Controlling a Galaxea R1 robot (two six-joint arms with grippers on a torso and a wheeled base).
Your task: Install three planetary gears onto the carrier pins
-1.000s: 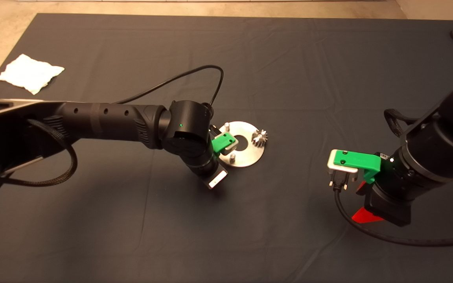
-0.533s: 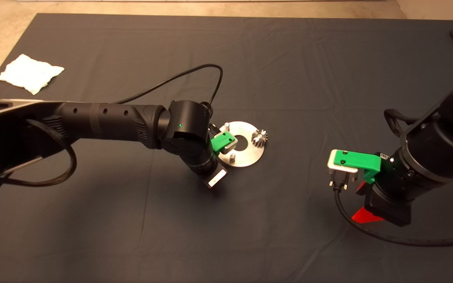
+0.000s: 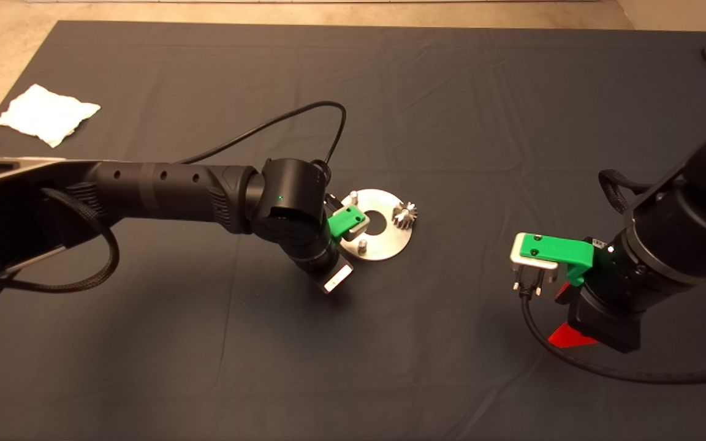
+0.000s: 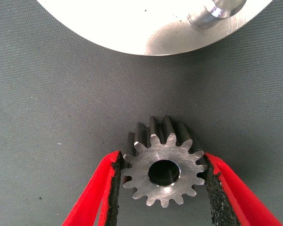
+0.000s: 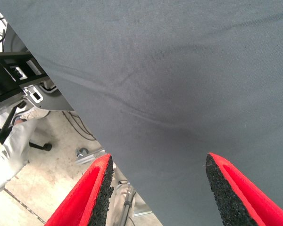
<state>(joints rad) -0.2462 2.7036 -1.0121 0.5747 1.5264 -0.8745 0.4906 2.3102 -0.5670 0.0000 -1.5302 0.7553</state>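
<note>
Steel gear sat clamped in the left tool beside the disc; right tool gaped, empty.

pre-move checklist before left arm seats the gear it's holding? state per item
1. Grip: left gripper has its pads against both sides of the gear, bore facing the camera. Ok.
2. Free pins: two carrier pins stand bare on the disc. Ok.
3. Third pin: another gear sits at its place; whether it is fully seated, cannot tell.
4. Alignment: in the left wrist view the held gear is over the mat, short of the disc edge, not over a pin. Not ok.
5. Right gripper: open, holding nothing, well off to the disc's right. Ok.
6. Third gear location: not in view. Cannot tell.
</note>
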